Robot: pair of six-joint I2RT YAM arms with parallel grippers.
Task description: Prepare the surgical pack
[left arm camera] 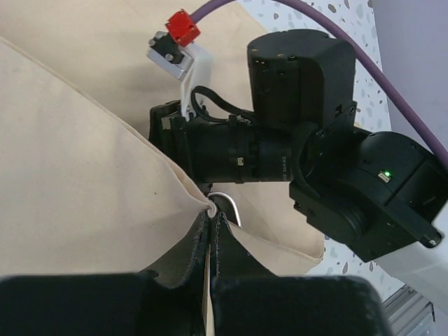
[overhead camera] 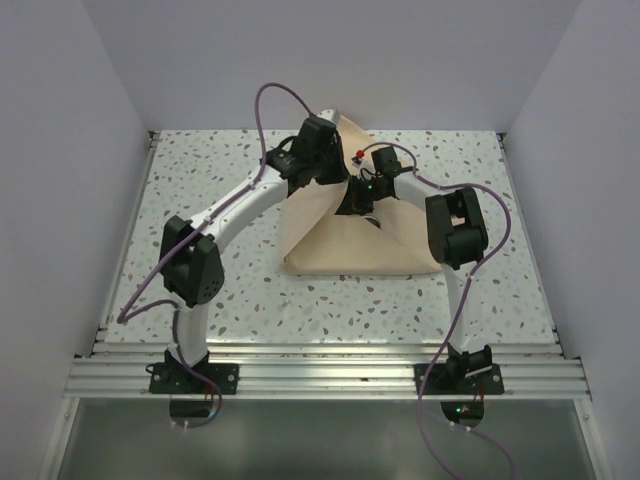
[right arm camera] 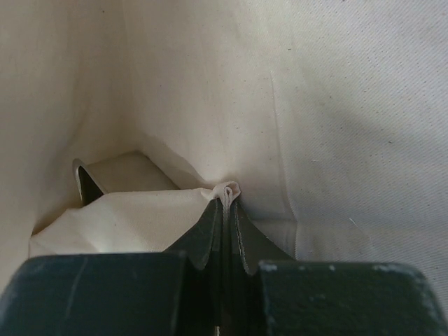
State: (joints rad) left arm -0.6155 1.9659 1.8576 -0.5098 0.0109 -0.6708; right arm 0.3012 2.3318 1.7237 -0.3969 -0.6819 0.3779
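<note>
The tan wrap sheet (overhead camera: 350,250) lies folded over in the middle of the table, and its flaps are lifted at the centre. My left gripper (left arm camera: 210,212) is shut on a pinched fold of the wrap (left arm camera: 84,175); in the top view it (overhead camera: 340,183) is over the wrap's far part. My right gripper (right arm camera: 228,198) is shut on another fold of the wrap (right arm camera: 336,105), close beside the left one (overhead camera: 360,205). A curved steel tray rim (left arm camera: 236,208) shows under the cloth, and a tray corner (right arm camera: 84,183) peeks out at the left. The instruments and gauze are hidden.
The right arm's wrist and camera body (left arm camera: 315,161) hang directly in front of my left gripper, very close. The speckled table (overhead camera: 220,300) surrounds the wrap. White walls enclose the left, right and back. An aluminium rail (overhead camera: 320,375) runs along the near edge.
</note>
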